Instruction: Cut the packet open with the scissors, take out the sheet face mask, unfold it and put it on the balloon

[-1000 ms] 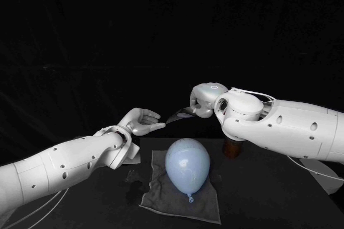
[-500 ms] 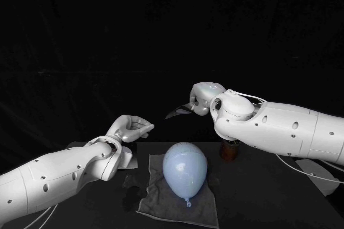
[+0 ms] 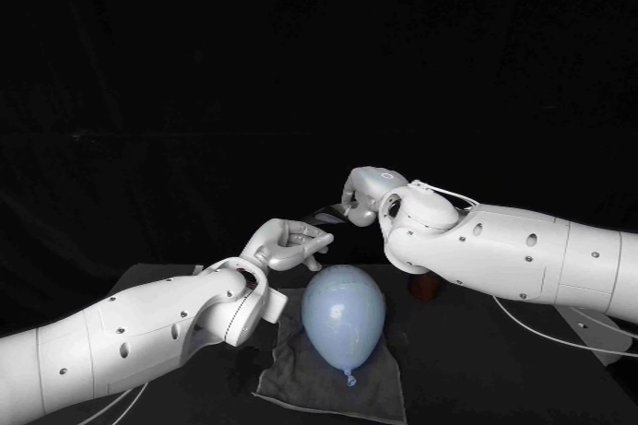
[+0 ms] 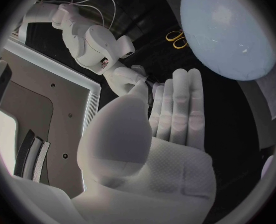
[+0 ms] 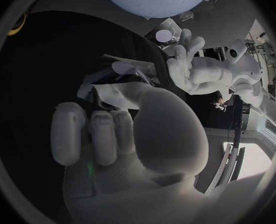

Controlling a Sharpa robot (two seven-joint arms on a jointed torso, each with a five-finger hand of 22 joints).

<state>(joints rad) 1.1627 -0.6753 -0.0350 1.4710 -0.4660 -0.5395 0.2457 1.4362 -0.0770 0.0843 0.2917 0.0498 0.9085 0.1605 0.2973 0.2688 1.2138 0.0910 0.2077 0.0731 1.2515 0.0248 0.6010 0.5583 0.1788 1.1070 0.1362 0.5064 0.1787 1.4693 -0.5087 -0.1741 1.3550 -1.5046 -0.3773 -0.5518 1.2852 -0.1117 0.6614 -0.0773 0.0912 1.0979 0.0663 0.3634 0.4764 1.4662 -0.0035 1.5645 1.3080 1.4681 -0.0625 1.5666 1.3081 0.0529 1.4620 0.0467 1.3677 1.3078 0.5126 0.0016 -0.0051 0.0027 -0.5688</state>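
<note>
A pale blue balloon (image 3: 343,310) lies on a grey towel (image 3: 286,374) at the table's middle. Above and behind it my right hand (image 3: 366,194) pinches a dark, shiny packet (image 3: 324,215) between its thumb and curled fingers; the right wrist view shows the packet (image 5: 122,72) crumpled in front of that hand (image 5: 97,134). My left hand (image 3: 290,243) is raised just below and left of the packet, its fingers (image 4: 175,109) partly closed with nothing in them. The yellow-handled scissors (image 4: 177,39) lie on the table beside the balloon (image 4: 228,30).
A brownish object (image 3: 426,285) sits on the black table (image 3: 505,370) right of the balloon, partly behind my right arm. The towel's edge reaches toward the table's front.
My left hand has swung right and up to the packet, and its fingers have closed further. The right hand has shifted a little left with the packet still in it.
</note>
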